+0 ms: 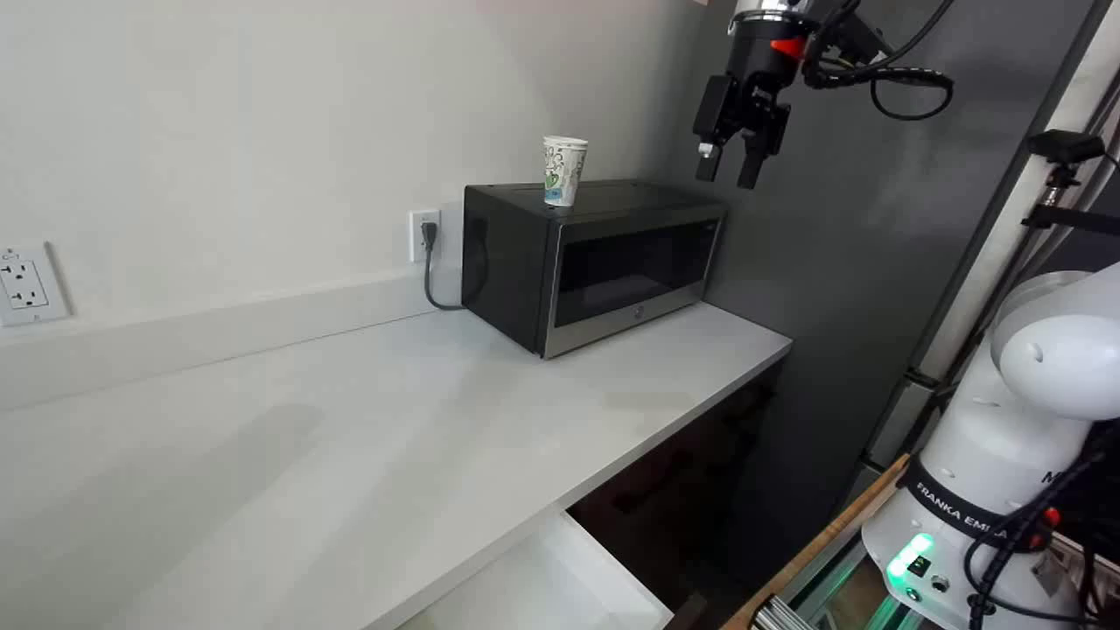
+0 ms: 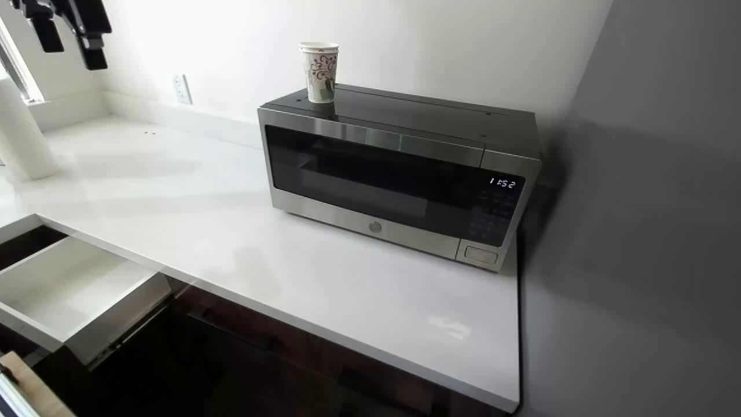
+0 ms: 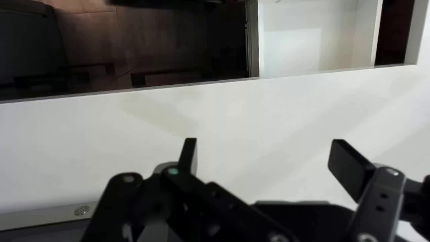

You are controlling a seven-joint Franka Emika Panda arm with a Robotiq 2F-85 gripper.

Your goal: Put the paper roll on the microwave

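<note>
The paper roll (image 2: 22, 136) is a white cylinder standing on the counter at the left edge of an exterior view, cut off by the frame. It is out of view elsewhere. The microwave shows in both exterior views, dark with a glass door (image 1: 634, 271) and a steel-framed front (image 2: 370, 223). A strip of its front with the round logo shows at the lower left of the wrist view (image 3: 43, 215). My gripper (image 1: 729, 171) is raised high above the counter, apart from the roll and the microwave. Its fingers are spread with nothing between them, also in the wrist view (image 3: 263, 148).
White paper cups (image 2: 320, 75) stand on the microwave's top near its left front corner. An open white drawer (image 2: 69, 284) juts out from under the counter (image 1: 394, 420). A tall grey panel (image 1: 814, 236) stands beside the microwave. A black cord (image 1: 429, 271) runs to the wall outlet.
</note>
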